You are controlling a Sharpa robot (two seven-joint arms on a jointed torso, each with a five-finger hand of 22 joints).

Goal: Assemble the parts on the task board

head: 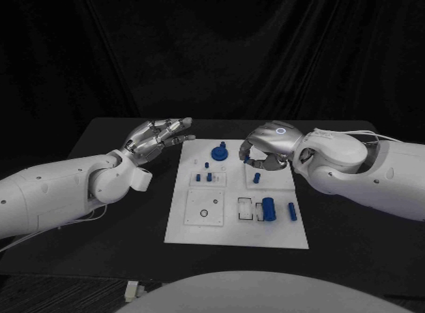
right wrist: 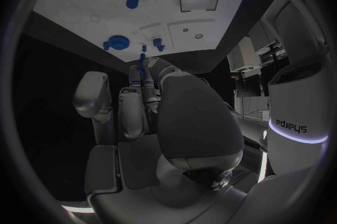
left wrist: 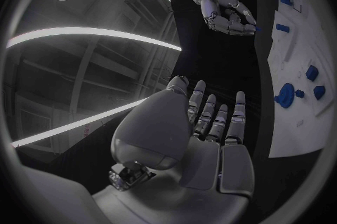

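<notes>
Right hand (head: 269, 145), over the far edge of the task board (head: 199, 225), pinches a small blue peg (right wrist: 141, 61): seemingly light, rigid, slippery, best gripped mid-shaft. Left hand (head: 159, 138), beside the board, is spread, empty.

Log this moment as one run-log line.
left hand: open, beside task board | right hand: pinching small blue part over board's far end | round blue part: on board
</notes>
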